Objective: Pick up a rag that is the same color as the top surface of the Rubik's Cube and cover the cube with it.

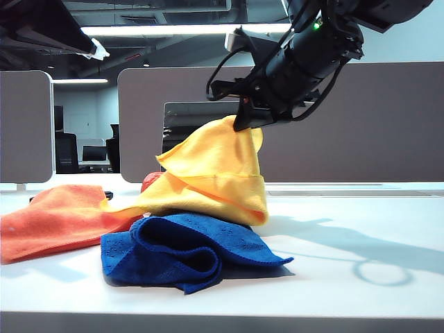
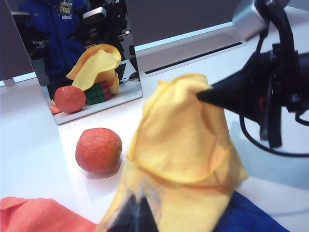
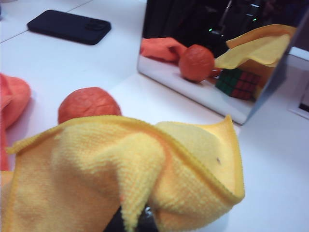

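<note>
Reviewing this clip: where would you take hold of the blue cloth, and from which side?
Grip the raised rolled fold at the front of the blue cloth, coming from above. Its back part lies under the yellow rag, which the right tool holds pinched at its peak; the left tool is raised clear of that rag.

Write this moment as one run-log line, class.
right pincer: shut on yellow rag, lifted over cube spot | left pincer: raised clear of rag, shut on nothing | cube: hidden

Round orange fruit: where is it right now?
The round orange fruit sits on the white table in the left wrist view, between the upright mirror and the lifted yellow microfibre rag.
</note>
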Motion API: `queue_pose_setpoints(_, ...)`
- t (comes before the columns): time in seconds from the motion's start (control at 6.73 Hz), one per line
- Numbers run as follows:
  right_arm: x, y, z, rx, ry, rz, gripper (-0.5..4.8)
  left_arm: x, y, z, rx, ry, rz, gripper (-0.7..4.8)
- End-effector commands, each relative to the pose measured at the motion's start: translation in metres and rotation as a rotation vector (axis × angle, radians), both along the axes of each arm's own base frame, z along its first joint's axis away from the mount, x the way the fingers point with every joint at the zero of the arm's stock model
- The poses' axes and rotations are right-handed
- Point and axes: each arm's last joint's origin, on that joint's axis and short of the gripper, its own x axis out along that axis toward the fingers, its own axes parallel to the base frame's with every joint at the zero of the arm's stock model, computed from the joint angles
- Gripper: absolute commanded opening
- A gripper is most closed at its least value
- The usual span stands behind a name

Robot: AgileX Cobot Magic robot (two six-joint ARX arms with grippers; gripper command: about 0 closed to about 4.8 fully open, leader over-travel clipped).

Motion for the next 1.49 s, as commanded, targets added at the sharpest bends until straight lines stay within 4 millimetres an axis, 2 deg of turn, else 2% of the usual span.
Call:
queue_pose_setpoints(0.15, 0.009, -0.012, 0.004, 0.005, -0.026, -0.059, 0.12, 0.000, 0.000, 0.002, -0.005, -0.012, -0.001, -0.05)
queue_pose_setpoints(0.3, 0.009, -0.015, -0.001, -0.024, 0.018, -0.068, 2.77, 0.000, 0.000, 0.002, -0.006, -0.013, -0.001, -0.05)
queue_pose_setpoints(0.45, 0.010, -0.015, 0.001, -0.019, 0.006, -0.075, 3.36, 0.000, 0.000, 0.002, -0.005, -0.012, -0.001, -0.05)
queue_pose_setpoints(0.59, 0.012, -0.016, 0.006, -0.001, -0.030, -0.091, 3.38, 0.000, 0.000, 0.002, -0.005, -0.012, -0.001, -0.05)
queue_pose_setpoints(0.74, 0.019, -0.022, 0.027, 0.021, -0.113, -0.179, 3.38, 0.000, 0.000, 0.002, -0.005, -0.013, -0.001, -0.05)
queue_pose_setpoints(1.04, 0.005, -0.043, 0.090, 0.085, -0.283, -0.286, 3.37, 0.000, 0.000, 0.003, -0.005, -0.015, 0.004, -0.05)
queue_pose_setpoints(1.19, -0.022, -0.091, 0.128, 0.063, -0.294, -0.417, 3.18, 0.002, 0.005, 0.003, 0.030, -0.029, 0.173, -0.06)
queue_pose_setpoints(1.34, -0.051, -0.132, 0.139, -0.021, -0.185, -0.515, 0.46, 0.005, 0.010, 0.004, 0.042, -0.045, 0.279, -0.06)
queue_pose_setpoints(1.49, -0.060, -0.141, 0.143, -0.024, -0.174, -0.522, -0.03, 0.007, 0.016, 0.006, 0.006, -0.047, 0.315, -0.06)
